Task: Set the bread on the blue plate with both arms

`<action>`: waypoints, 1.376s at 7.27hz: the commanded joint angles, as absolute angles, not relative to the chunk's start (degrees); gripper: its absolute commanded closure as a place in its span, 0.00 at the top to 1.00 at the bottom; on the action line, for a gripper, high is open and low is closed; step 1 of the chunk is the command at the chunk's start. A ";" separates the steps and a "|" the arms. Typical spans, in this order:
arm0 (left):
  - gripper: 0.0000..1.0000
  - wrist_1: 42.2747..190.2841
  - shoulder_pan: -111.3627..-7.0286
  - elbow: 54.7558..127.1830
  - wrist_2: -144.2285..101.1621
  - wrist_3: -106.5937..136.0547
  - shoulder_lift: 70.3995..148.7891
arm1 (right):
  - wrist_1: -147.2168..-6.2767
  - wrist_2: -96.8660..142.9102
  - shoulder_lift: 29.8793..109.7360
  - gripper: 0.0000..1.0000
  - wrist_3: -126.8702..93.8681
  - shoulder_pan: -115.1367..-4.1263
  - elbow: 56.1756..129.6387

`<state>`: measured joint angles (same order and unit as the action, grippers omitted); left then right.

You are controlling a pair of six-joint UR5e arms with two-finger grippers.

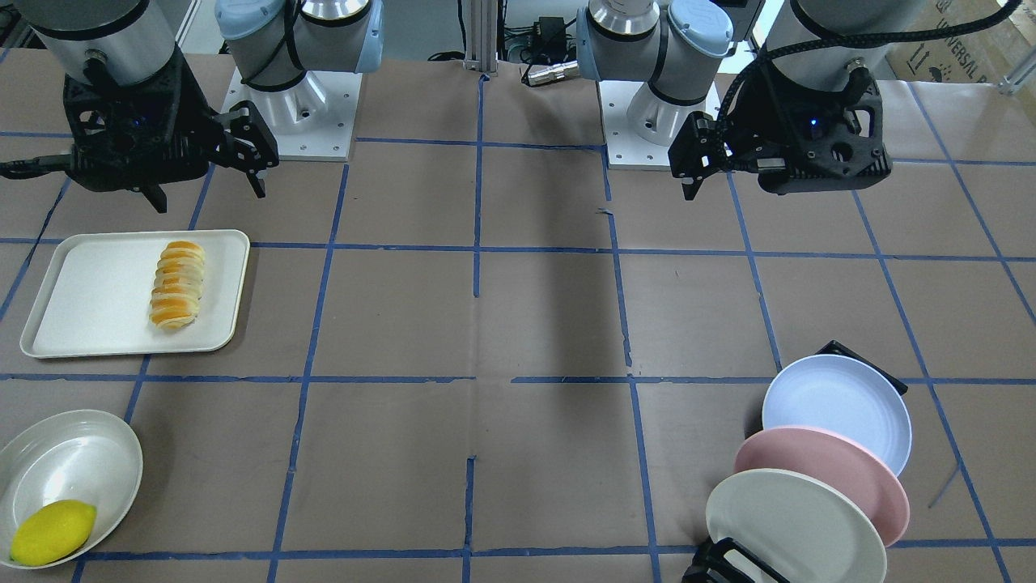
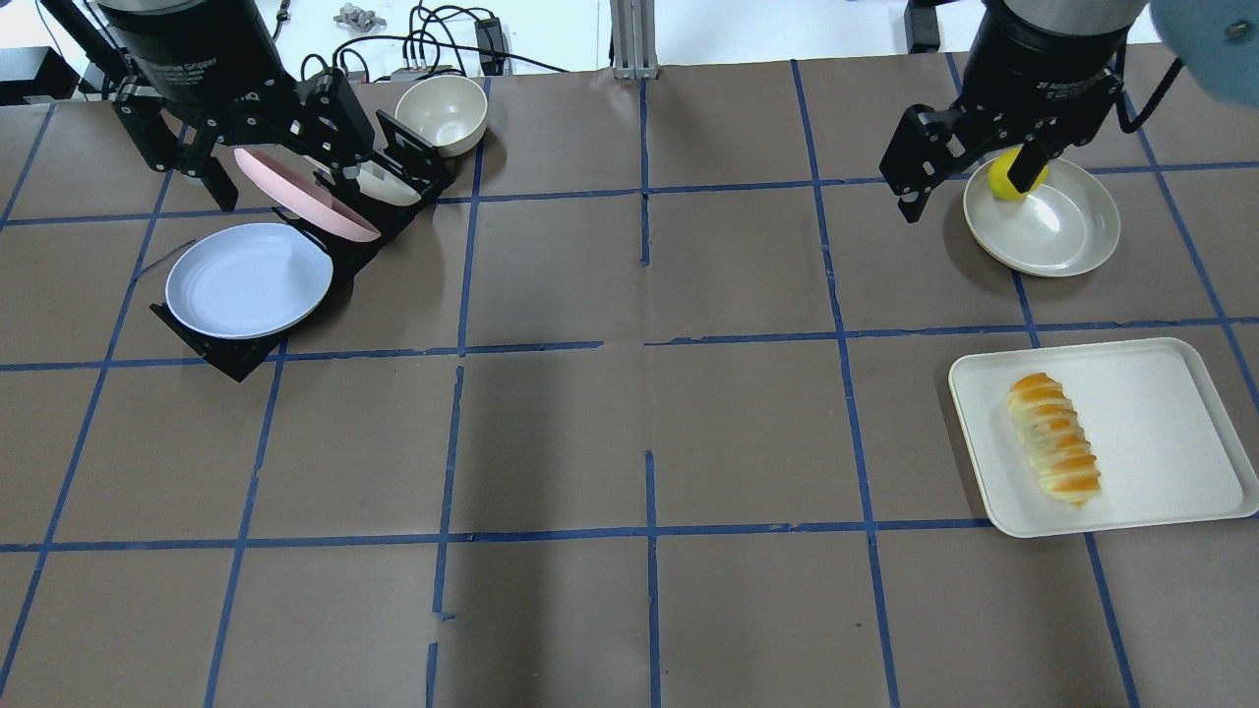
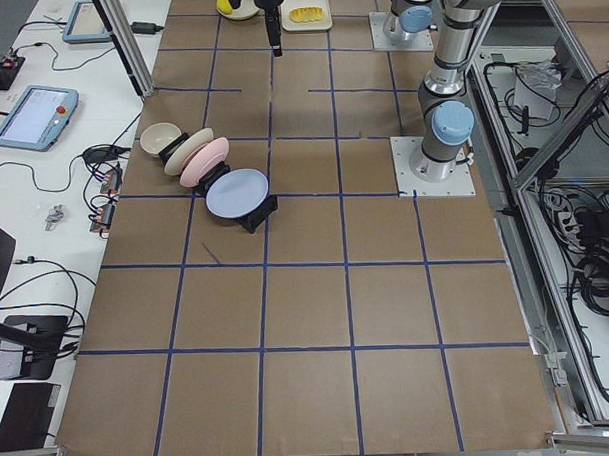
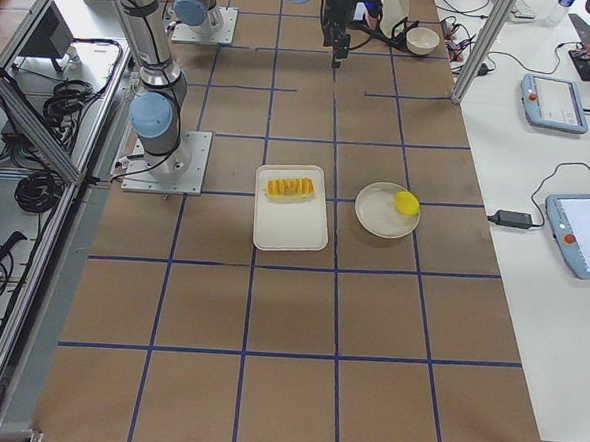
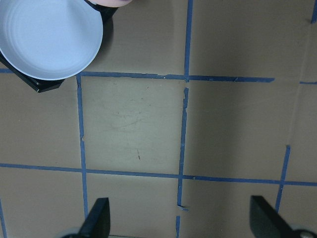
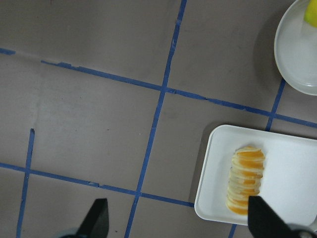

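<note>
The bread, a striped orange and cream loaf, lies on a white tray; it also shows in the overhead view and the right wrist view. The blue plate leans at the front of a black rack; it also shows in the front view and the left wrist view. My left gripper is open and empty, high above the table near the rack. My right gripper is open and empty, high above the table, off to the side of the tray.
A pink plate and a cream-white plate stand in the same rack behind the blue one. A cream bowl holds a yellow lemon beside the tray. A small cream bowl sits past the rack.
</note>
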<state>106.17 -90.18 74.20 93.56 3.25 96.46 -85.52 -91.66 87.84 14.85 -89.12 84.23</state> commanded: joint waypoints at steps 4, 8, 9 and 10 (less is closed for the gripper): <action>1.00 106.17 -90.18 74.27 93.69 3.25 96.77 | -87.46 -91.76 87.54 1.00 15.64 -88.34 84.99; 1.00 104.33 -72.84 74.11 92.73 -12.50 101.31 | -104.81 -92.03 88.58 0.92 39.34 -69.76 106.90; 1.00 104.33 -68.34 74.09 92.20 -17.27 103.69 | -111.73 -91.67 88.16 0.92 43.73 -65.70 112.79; 1.00 102.24 -64.90 74.09 91.24 -21.75 106.67 | -116.93 -91.58 87.89 0.92 44.12 -62.96 118.25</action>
